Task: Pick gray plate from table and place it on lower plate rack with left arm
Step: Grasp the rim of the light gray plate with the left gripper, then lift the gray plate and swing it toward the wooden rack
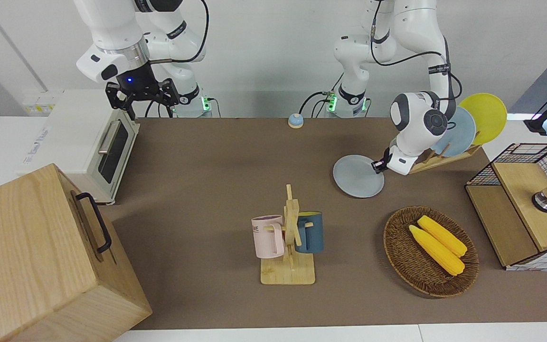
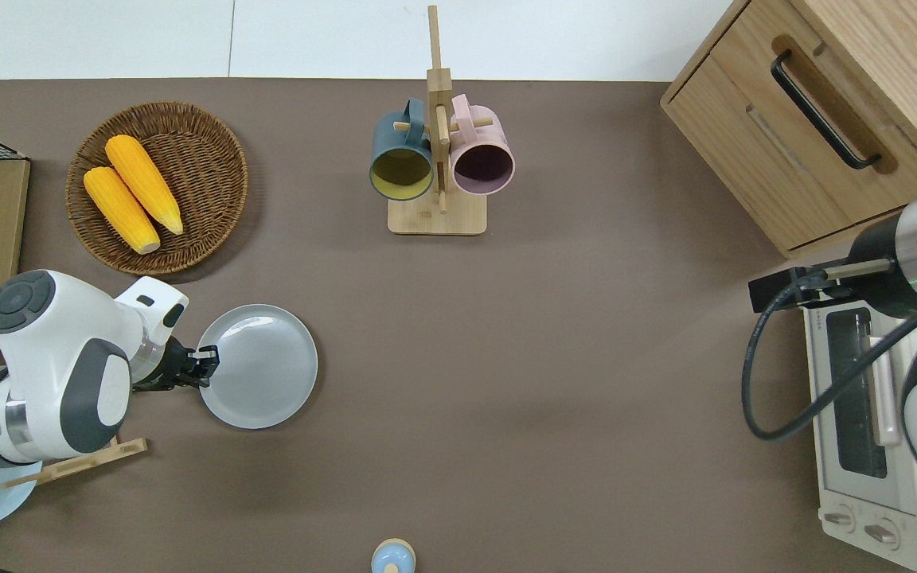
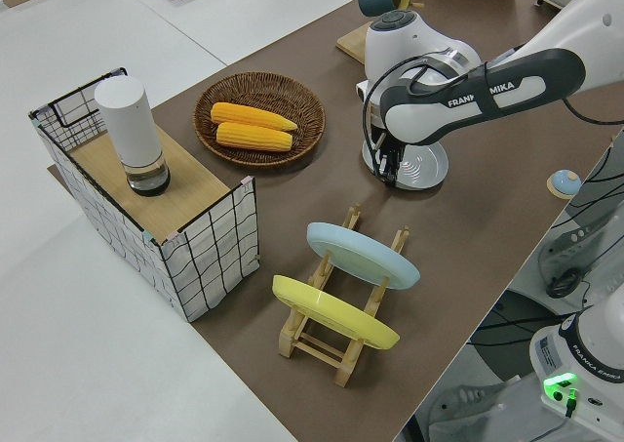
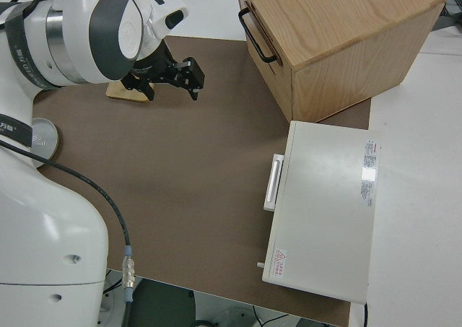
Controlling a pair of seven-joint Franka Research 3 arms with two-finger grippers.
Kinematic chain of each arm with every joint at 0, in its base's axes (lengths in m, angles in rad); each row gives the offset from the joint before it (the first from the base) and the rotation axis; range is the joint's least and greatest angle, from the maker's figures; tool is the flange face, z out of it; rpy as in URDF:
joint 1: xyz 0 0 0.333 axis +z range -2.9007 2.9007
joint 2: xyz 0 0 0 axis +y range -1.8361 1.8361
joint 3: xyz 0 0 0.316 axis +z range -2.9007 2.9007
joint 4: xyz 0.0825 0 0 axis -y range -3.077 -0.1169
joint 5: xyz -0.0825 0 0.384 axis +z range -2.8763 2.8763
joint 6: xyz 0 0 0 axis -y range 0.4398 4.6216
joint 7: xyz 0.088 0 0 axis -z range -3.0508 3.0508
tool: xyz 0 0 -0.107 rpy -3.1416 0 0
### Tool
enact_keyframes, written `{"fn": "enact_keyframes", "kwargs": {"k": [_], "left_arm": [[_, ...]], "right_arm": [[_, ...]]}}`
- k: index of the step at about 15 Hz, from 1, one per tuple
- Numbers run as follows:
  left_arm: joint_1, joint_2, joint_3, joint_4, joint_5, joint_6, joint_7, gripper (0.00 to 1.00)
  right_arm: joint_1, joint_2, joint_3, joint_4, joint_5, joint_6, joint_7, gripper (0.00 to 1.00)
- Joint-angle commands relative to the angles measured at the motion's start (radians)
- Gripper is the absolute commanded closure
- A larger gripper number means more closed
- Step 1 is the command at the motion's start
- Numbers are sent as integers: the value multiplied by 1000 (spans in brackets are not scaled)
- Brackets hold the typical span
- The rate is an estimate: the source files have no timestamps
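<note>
The left gripper is low at the table, with its fingers at the rim of the gray plate on the edge toward the left arm's end. Whether the fingers are closed on the rim cannot be told. The plate lies flat on the table, extending from the fingers toward the table's middle. The rack stands near the gripper, toward the left arm's end, holding a blue plate and a yellow plate. The right arm is parked; its gripper has its fingers spread apart.
</note>
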Motion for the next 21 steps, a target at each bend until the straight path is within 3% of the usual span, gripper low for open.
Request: {"fn": "enact_keyframes", "kwargs": {"k": [1, 4, 8, 14, 17, 21], "left_arm": [[-1, -3, 10, 37, 0, -32, -11, 1000], [-1, -13, 17, 76, 8, -104, -13, 1000], [3, -19, 41, 165, 66, -217, -8, 1000], [0, -40, 43, 263, 173, -380, -23, 1000], [2, -40, 43, 336, 299, -502, -42, 1000], [-11, -54, 24, 352, 464, -622, -43, 1000]], "right_arm": [[-19, -1, 17, 9, -1, -14, 12, 17], [-19, -1, 17, 9, -1, -14, 12, 17], [-19, -1, 17, 9, -1, -14, 12, 17], [-19, -3, 17, 9, -1, -14, 12, 17], [-19, -1, 17, 9, -1, -14, 12, 17], [-19, -3, 17, 9, -1, -14, 12, 17]]}}
